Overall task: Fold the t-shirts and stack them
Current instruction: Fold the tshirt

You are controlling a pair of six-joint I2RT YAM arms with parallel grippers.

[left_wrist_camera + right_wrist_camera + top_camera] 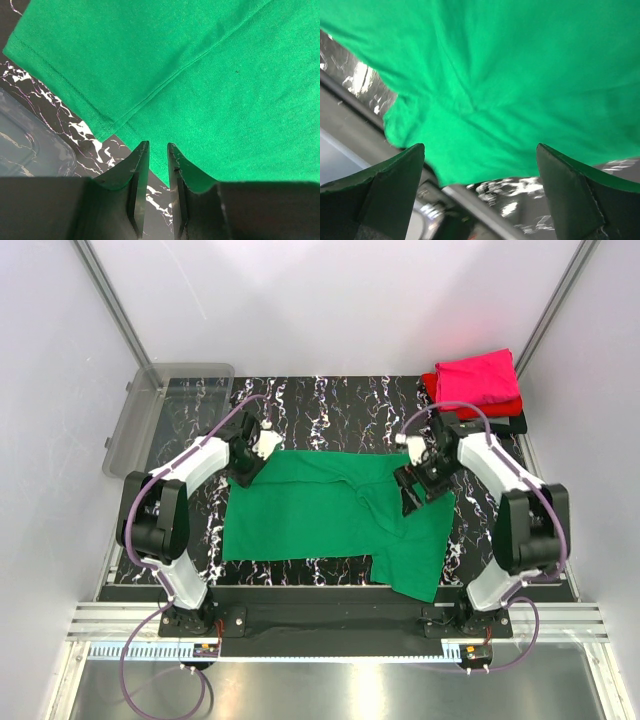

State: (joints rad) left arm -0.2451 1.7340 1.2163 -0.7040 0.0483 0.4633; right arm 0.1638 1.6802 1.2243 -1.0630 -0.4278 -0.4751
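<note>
Two states: right end effector [480,148] spread apart above green t-shirt [300,510]; left end effector [158,145] grip unclear.

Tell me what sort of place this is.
Likely a robot lab test cell: plain white walls, a left arm and right arm bolted to a marbled table, a green t-shirt spread for folding.

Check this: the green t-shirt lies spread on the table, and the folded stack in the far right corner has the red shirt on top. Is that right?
No: the magenta-pink shirt is on top, with the red shirt under it, as the top external view shows. The green t-shirt does lie spread on the table.
</note>
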